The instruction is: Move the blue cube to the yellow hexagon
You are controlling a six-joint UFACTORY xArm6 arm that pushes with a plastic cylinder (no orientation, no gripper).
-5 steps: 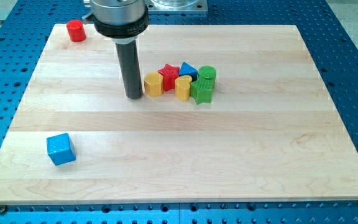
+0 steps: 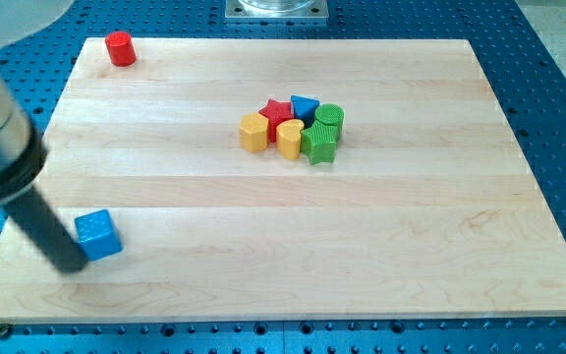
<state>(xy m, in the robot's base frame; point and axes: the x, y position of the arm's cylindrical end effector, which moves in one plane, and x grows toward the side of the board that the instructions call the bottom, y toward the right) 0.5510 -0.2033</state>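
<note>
The blue cube [image 2: 98,234] sits on the wooden board [image 2: 381,226] near the view's bottom left. My tip [image 2: 68,264] rests on the board just left of and below the cube, touching or nearly touching its left side. The yellow hexagon [image 2: 254,133] is near the board's middle, at the left end of a cluster of blocks, far up and right of the cube.
Packed beside the hexagon are a red star [image 2: 277,111], a blue triangle [image 2: 304,106], a yellow block [image 2: 290,139], a green cylinder [image 2: 328,118] and a green star [image 2: 319,145]. A red cylinder [image 2: 120,48] stands at the top left corner.
My tip has swung from beside the yellow hexagon to the bottom left, next to the blue cube. The cube is still in about the same place. The hexagon sits a little further right.
</note>
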